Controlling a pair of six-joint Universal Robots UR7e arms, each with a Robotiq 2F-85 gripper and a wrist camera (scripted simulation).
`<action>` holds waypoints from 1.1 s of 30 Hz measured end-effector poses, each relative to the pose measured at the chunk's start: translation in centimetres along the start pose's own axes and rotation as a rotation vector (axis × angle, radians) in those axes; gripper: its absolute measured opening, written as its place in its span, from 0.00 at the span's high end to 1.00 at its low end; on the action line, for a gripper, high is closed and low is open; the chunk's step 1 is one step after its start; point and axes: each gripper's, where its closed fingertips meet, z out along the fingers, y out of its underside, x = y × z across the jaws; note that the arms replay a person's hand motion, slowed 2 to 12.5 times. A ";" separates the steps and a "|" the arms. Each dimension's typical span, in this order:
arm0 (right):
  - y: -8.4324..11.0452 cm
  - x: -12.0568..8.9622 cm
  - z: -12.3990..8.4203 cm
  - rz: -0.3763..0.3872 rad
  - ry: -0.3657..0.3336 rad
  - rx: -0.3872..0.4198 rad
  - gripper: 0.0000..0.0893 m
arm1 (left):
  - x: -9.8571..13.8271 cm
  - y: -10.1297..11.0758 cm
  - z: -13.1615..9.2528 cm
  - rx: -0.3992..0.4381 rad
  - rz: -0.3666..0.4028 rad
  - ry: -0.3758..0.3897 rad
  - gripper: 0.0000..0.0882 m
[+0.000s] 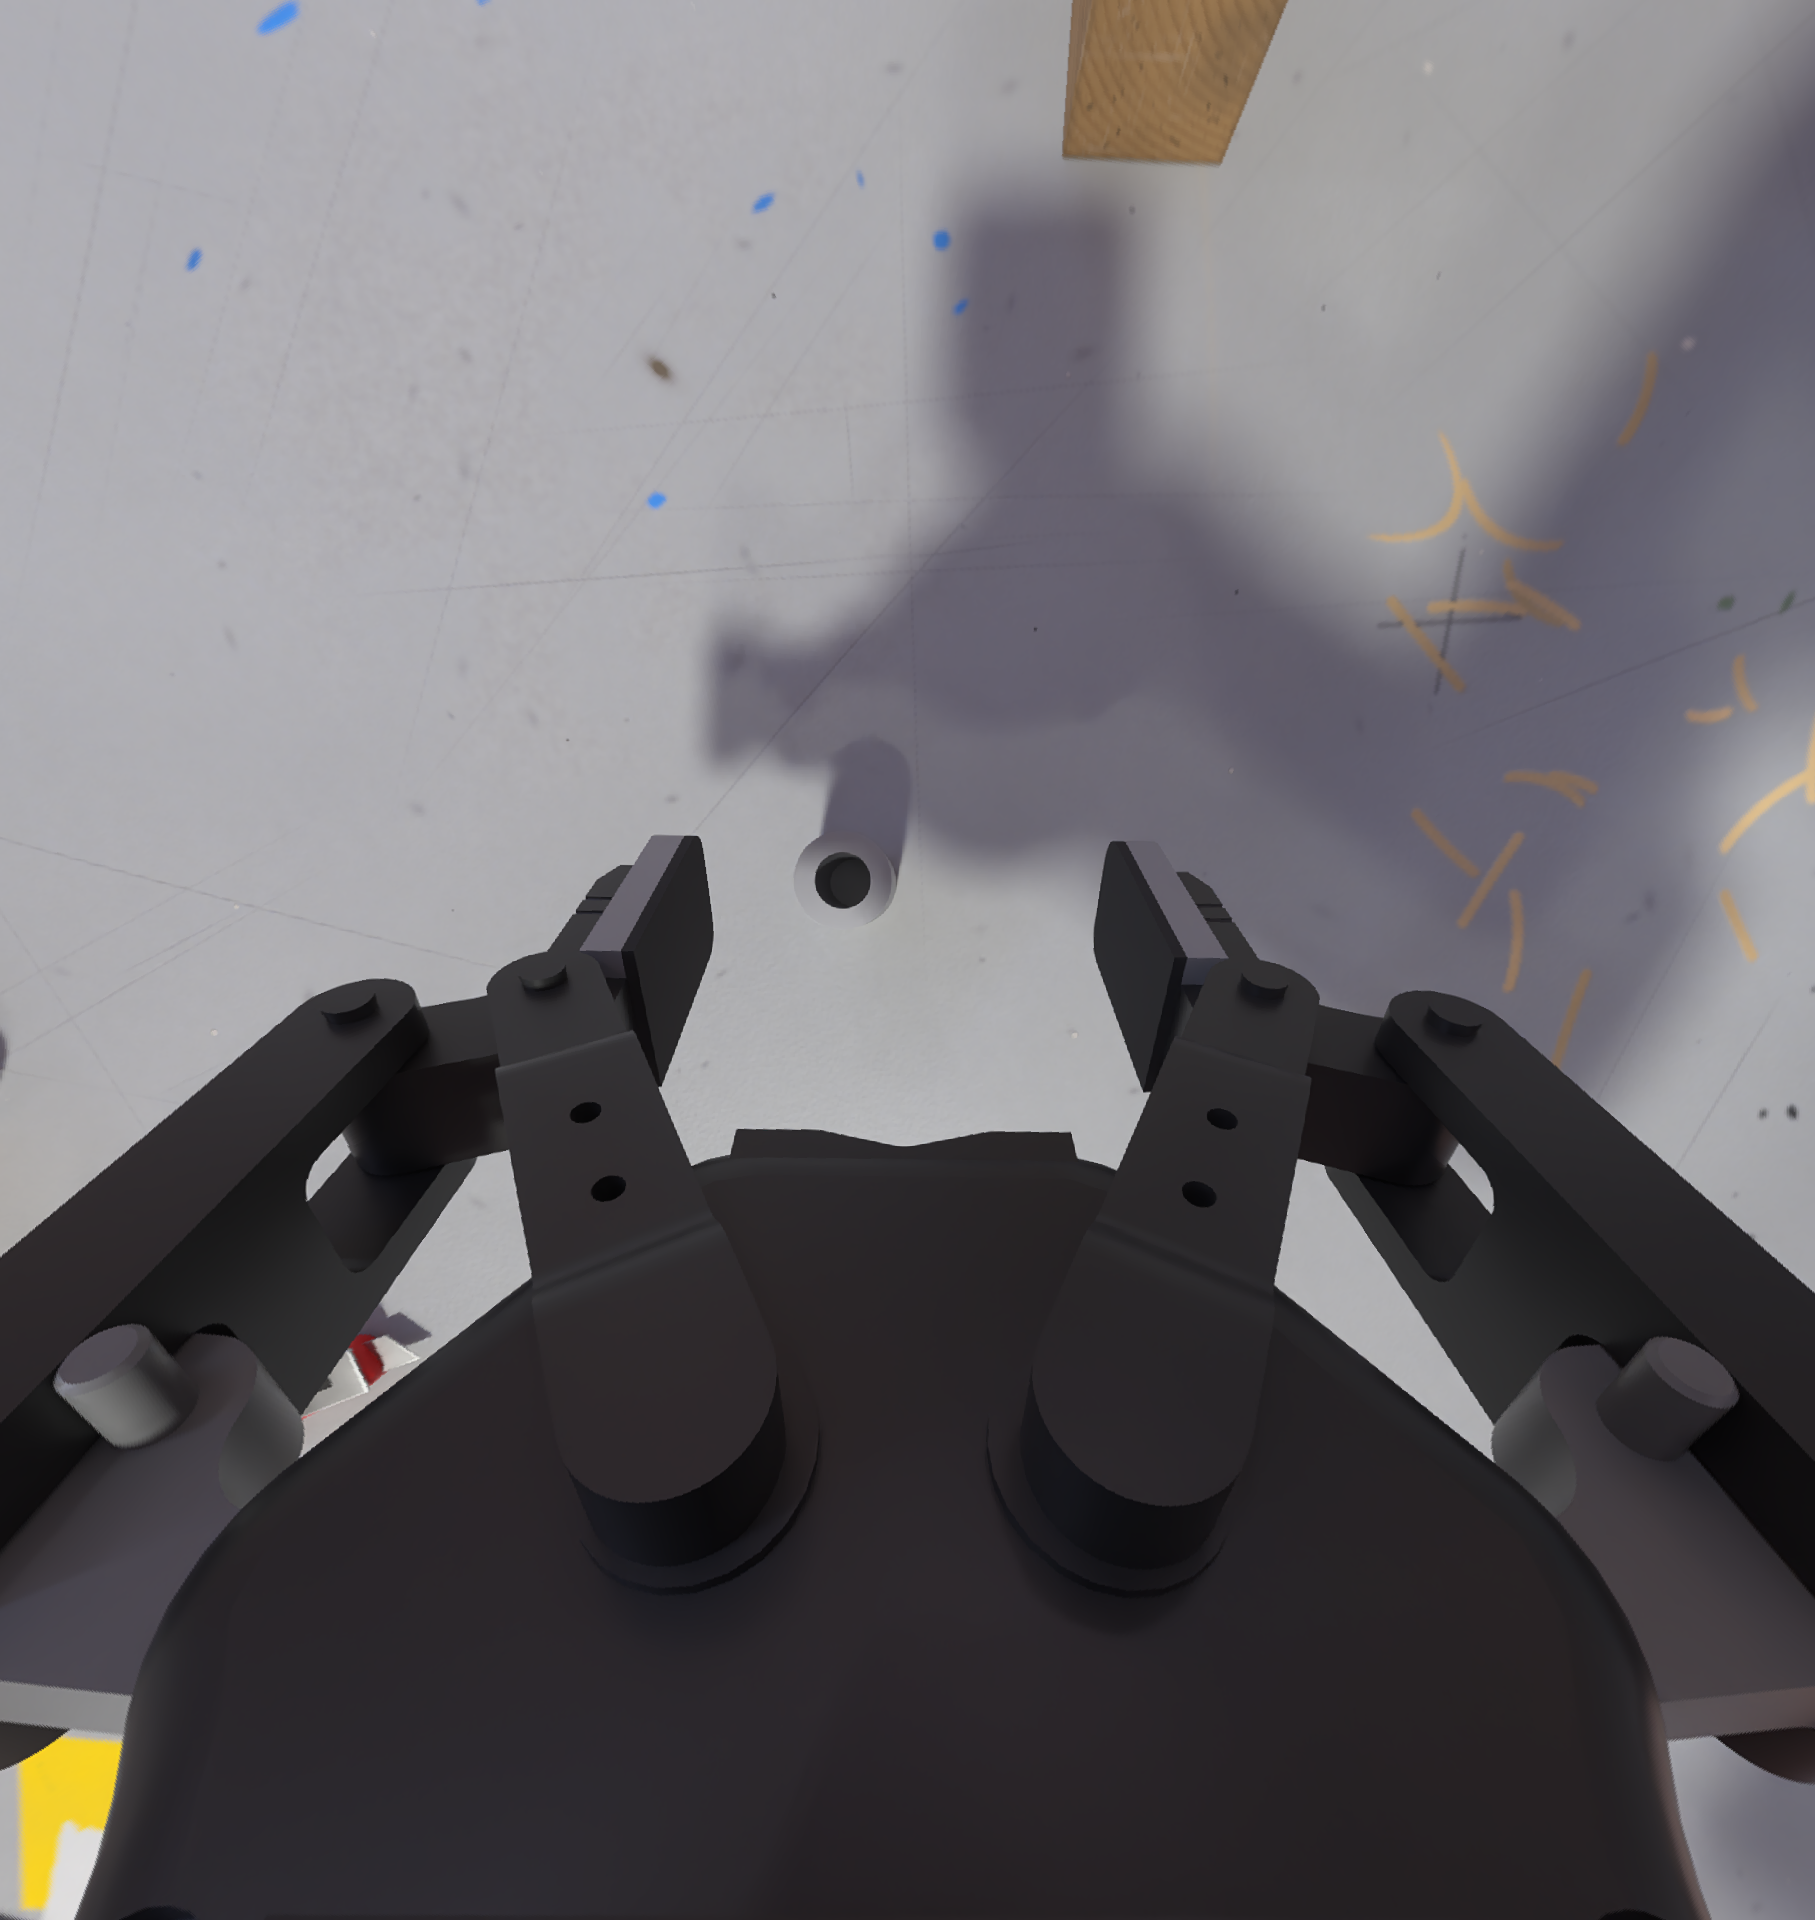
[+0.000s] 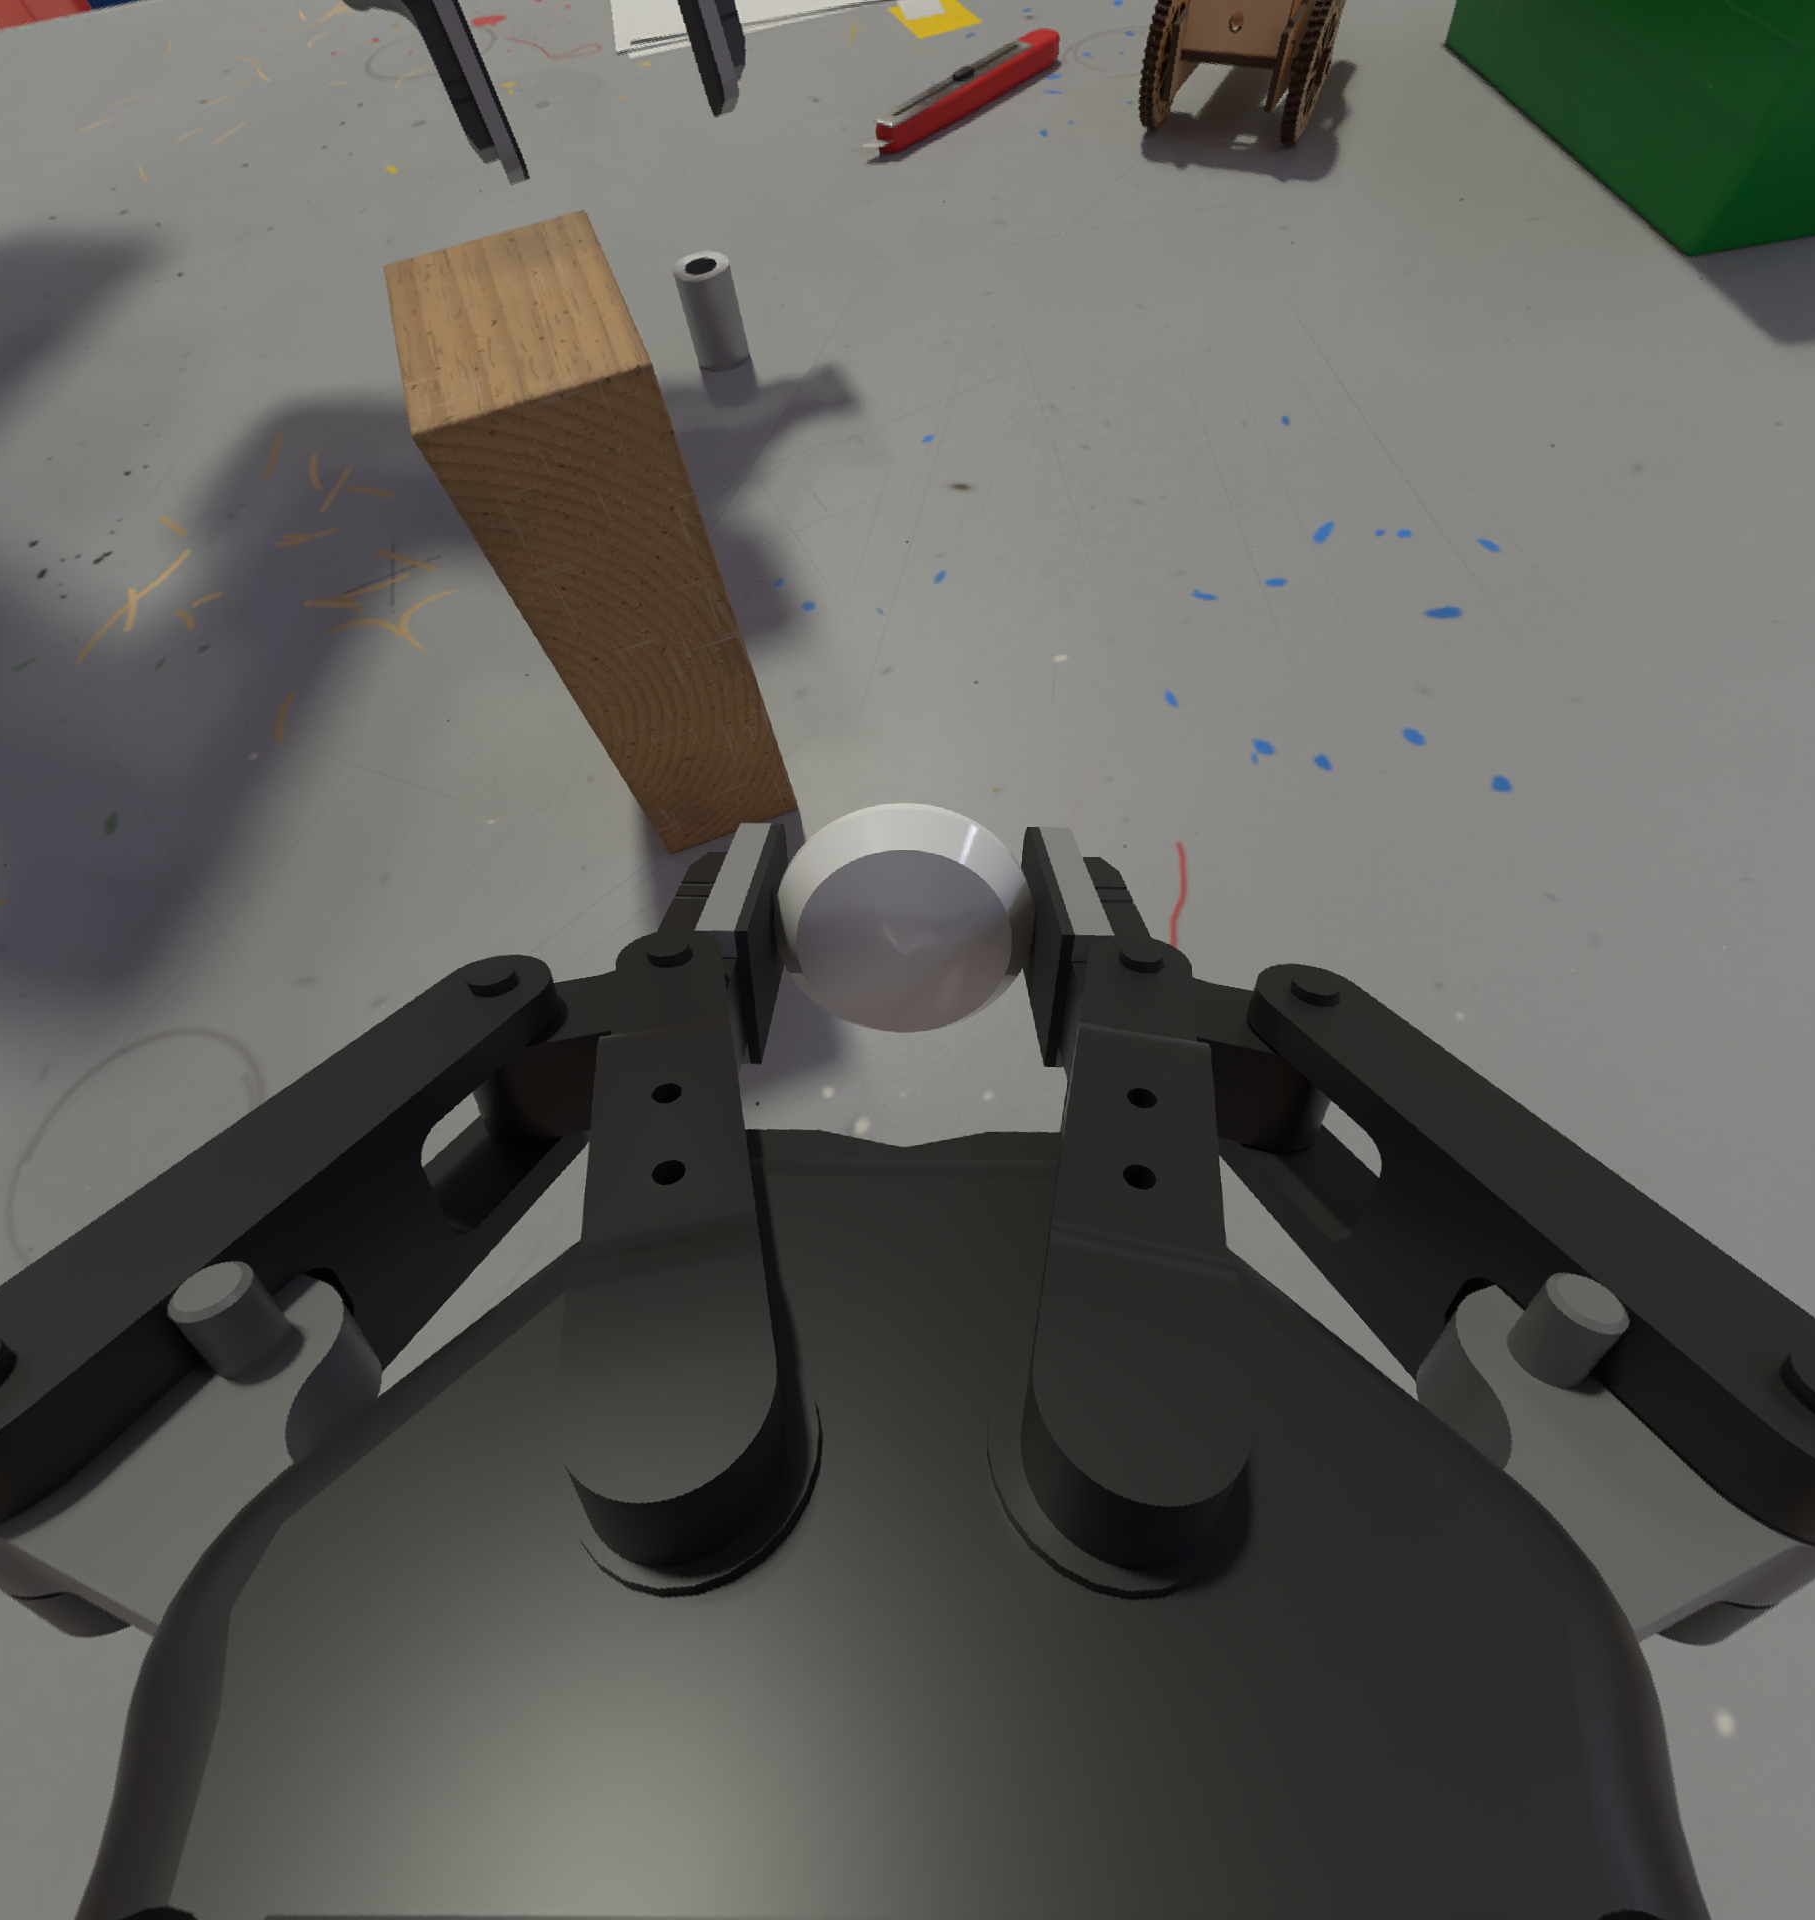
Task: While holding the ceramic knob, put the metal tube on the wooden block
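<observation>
A short grey metal tube (image 1: 845, 879) stands upright on the grey table, seen from above in the left wrist view. My left gripper (image 1: 903, 914) is open and empty, hanging above it with the tube between its fingers. In the right wrist view the tube (image 2: 714, 312) stands just right of the tall wooden block (image 2: 570, 499), under the left gripper's fingers (image 2: 487, 104). The block's end shows in the left wrist view (image 1: 1163, 78). My right gripper (image 2: 903, 914) is shut on the white ceramic knob (image 2: 903, 920), held above the table near the block's base.
A red utility knife (image 2: 970, 88), a small wooden wheeled cart (image 2: 1235, 62) and a green box (image 2: 1692, 114) stand at the far side. Papers (image 2: 664, 21) lie behind the left gripper. Wood shavings (image 2: 363, 582) and blue paint flecks (image 2: 1402, 623) mark the table.
</observation>
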 end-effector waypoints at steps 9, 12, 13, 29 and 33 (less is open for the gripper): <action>0.1 0.0 0.1 -0.003 -0.004 -0.002 0.55 | -0.5 0.7 0.6 -0.146 0.086 0.006 0.26; 0.1 -0.1 0.1 -0.004 -0.004 -0.003 0.55 | -0.8 0.9 0.8 -0.186 0.109 0.009 0.27; 0.1 -0.1 0.1 -0.004 -0.004 -0.003 0.55 | -0.9 1.0 0.8 -0.197 0.116 0.010 0.27; 0.0 -0.1 -0.1 -0.010 -0.004 0.005 0.55 | -1.9 0.9 0.9 -0.289 0.220 0.021 0.34; 0.0 -0.1 -0.1 -0.010 -0.004 0.006 0.55 | -2.0 0.7 0.9 -0.299 0.241 0.026 0.36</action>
